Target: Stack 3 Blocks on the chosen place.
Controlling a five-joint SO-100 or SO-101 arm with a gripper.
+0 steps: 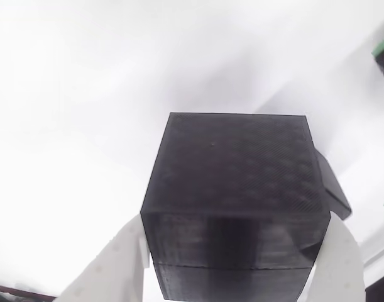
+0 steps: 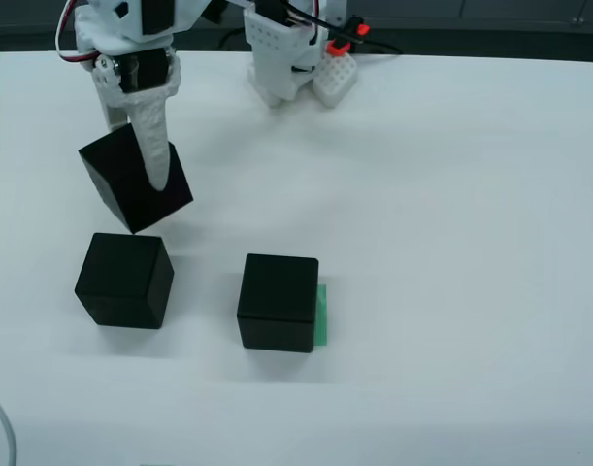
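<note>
Blocks: one (image 2: 278, 301) sits on the green patch (image 2: 321, 315), a second (image 2: 124, 280) rests on the table (image 2: 451, 243) well left of it. The jaws clamp a tilted third (image 2: 131, 180) behind the second; released askew atop a block, it could tumble off.

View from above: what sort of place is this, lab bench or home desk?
Probably a lab or hobby robotics bench: a plain white tabletop, a small white arm whose claw grips a black cube, and a green marker patch beside another cube.
</note>
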